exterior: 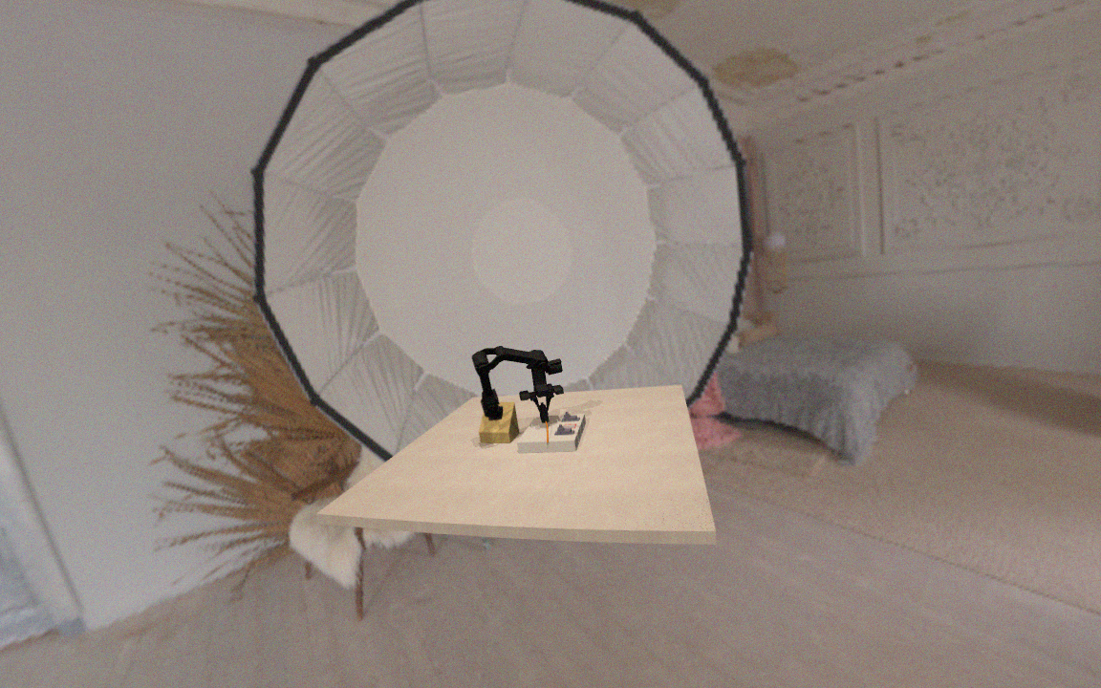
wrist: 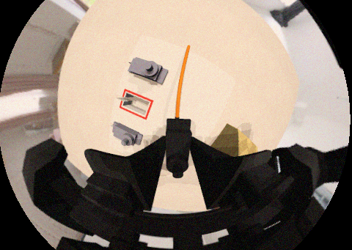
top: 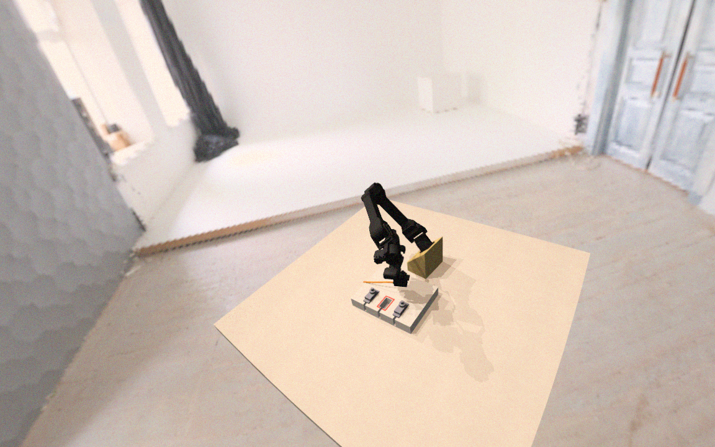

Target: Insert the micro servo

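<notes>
Pale walls and a bare floor surround the beige counter point(top: 460, 356), which carries a grey deck point(top: 394, 307) and a tan block point(top: 426, 258) under the arm's base.

From the top and exterior views the micro servo point(wrist: 177, 144) is too small to make out between the fingers; only its orange cable point(wrist: 183, 79) shows clearly, sticking out sideways in the top view. In the wrist view the servo's dark body is partly covered by the gripper point(wrist: 176, 172), so its ears and shaft cannot be read. The fingers are clamped on the servo, held above the deck.

On the deck, the red-marked pocket point(wrist: 137, 103) sits between two mounted grey servos point(wrist: 148, 70), apart from the held one.

The arm point(top: 382, 222) rises from the block, bends sharply at the elbow and points its wrist down near the deck's rear edge.
</notes>
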Motion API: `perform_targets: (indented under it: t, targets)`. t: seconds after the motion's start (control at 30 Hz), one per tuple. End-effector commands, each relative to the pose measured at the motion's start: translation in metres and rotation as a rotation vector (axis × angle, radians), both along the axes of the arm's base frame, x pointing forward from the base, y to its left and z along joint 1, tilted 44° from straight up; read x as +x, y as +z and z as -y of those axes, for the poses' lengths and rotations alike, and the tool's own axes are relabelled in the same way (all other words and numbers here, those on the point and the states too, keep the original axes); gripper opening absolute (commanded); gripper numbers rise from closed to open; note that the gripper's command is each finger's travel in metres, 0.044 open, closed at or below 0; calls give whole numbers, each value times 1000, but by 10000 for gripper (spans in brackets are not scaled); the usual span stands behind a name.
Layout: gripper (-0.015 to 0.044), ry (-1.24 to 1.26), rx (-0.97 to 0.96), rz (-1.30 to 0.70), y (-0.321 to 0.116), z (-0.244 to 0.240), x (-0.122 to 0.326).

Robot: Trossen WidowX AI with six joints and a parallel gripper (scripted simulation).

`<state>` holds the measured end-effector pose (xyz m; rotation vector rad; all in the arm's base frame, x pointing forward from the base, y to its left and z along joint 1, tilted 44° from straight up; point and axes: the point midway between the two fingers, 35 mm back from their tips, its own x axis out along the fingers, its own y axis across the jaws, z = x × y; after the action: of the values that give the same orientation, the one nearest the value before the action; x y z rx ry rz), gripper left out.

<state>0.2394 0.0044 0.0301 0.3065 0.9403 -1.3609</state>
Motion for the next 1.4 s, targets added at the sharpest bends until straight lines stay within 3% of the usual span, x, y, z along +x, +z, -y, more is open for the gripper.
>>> perform_targets:
  t: [0.0,0.97,1.37]
  targets:
    - [0,93,10,-81,1,-1,2]
    - [0,820,81,-780,1,-1,2]
    - [0,858,85,-816,1,0,15]
